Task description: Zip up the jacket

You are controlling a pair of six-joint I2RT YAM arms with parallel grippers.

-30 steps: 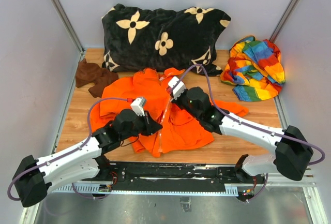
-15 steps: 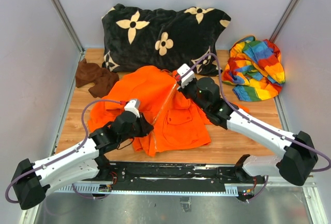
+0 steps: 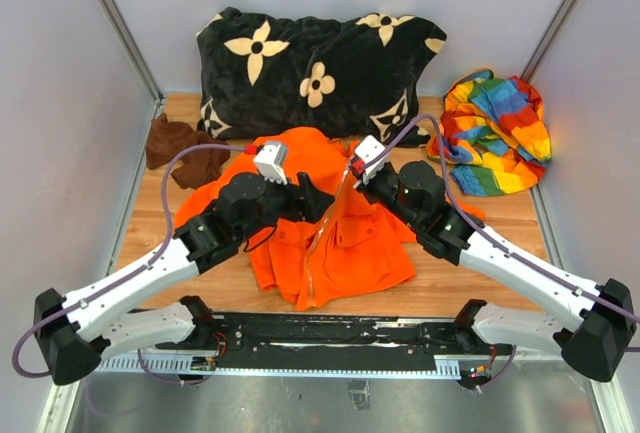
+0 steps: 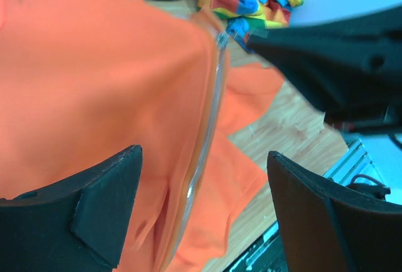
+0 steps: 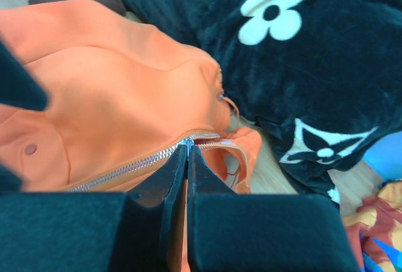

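one bright orange fleece jacket point(image 3: 375, 253) lies spread on the wooden table point(image 3: 490, 278), front side up, at the middle of the near half, between the two arms. its nap is soft and matte, rumpled into shallow folds, with a square patch pocket point(image 3: 355, 230) on its right panel. a pale zipper strip point(image 3: 322, 238) with small silver teeth point(image 5: 125, 168) runs down the front. in the right wrist view the teeth are meshed below the zipper slider point(image 5: 187, 141) and the two edges part above it, showing a bit of paler lining.

the left tool point(image 3: 308, 199) hangs over the jacket's upper left panel with its two black fingers point(image 4: 103, 209) spread wide. nothing sits between them, and the zipper strip passes under the gap. the right tool point(image 5: 187, 149) is pressed fully closed, its tips pinching the zipper slider near the collar end.

behind the jacket one plush black cushion point(image 3: 320, 68) with cream flower shapes lies against the back wall, and the jacket's collar touches its front edge. one crumpled rainbow-striped cloth point(image 3: 495, 133) sits at the far right corner. one small dark brown fuzzy cloth point(image 3: 180, 148) sits at the far left, just beside the jacket's sleeve. two tools, three cloth items and one cushion in all.
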